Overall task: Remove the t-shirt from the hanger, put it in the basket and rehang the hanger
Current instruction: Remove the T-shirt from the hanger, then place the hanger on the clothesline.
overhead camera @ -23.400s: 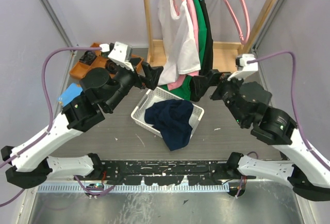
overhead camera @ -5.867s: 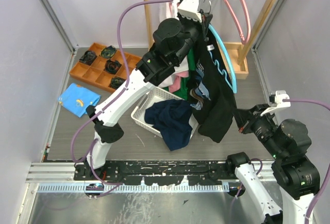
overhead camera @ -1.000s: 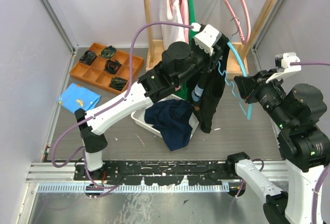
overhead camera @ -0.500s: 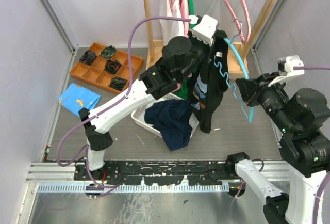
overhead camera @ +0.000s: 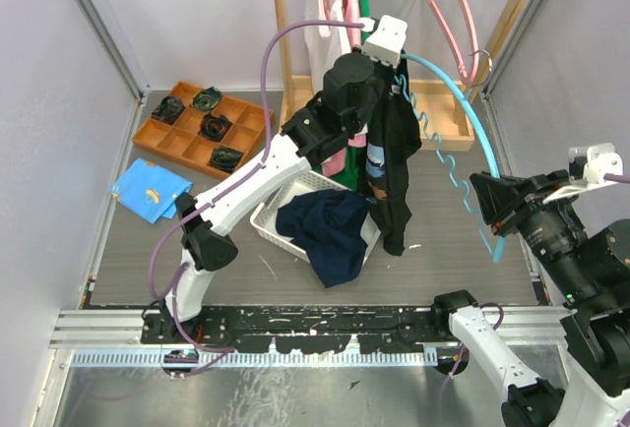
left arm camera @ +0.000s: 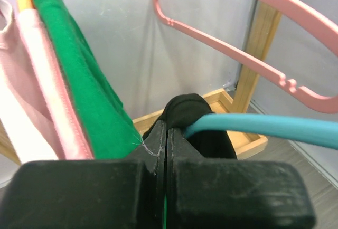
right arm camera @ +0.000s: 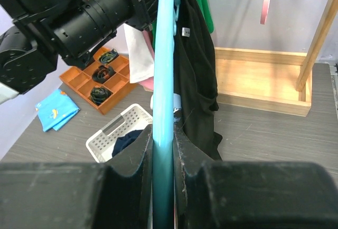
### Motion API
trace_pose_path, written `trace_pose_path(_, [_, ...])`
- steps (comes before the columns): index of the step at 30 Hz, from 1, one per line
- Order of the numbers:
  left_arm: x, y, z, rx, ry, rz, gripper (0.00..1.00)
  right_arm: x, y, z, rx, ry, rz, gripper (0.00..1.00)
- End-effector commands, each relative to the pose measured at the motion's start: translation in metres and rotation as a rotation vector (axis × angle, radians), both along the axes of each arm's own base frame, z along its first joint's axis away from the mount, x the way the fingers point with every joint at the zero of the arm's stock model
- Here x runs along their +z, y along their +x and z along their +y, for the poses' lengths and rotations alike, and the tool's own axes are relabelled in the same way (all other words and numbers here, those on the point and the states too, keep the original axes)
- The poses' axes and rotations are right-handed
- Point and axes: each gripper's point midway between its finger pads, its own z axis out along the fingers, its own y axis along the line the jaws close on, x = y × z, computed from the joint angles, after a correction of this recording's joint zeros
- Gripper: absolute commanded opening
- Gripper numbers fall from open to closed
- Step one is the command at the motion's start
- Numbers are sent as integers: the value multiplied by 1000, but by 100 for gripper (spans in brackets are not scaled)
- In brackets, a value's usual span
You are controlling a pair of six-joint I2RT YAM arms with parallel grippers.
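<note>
The left end effector (left arm camera: 166,134) is clamped shut on a bunch of the black t-shirt (overhead camera: 392,152) at its top, high above the table (overhead camera: 128,250). The shirt hangs straight down from that pinch, beside the white basket (overhead camera: 271,213) holding a navy garment (overhead camera: 330,235). The right end effector (right arm camera: 162,139) grips the blue hanger (overhead camera: 451,92), whose far end reaches the shirt's top at the left jaws. A pink hanger (overhead camera: 445,4) hangs behind.

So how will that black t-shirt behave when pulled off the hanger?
Probably floppy: the black t-shirt hangs in limp folds below the left fingers. Likely light, being thin cloth. May snag where the blue hanger runs through it.
</note>
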Motion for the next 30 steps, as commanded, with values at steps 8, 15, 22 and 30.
trace_pose_path(8, [11, 28, 21, 33, -95, 12, 0, 43, -28, -7, -11, 51, -135, 1])
trace_pose_path(15, [2, 14, 9, -61, -110, 68, 0, 59, -19, -23, -112, 87, -195, 0])
trace_pose_path(22, [11, -39, 3, -200, -106, 65, 0, 62, 27, -19, -144, 87, -205, 0])
trace_pose_path(30, [47, -115, 28, -287, -131, 52, 0, 63, 89, -11, -173, 120, -195, 1])
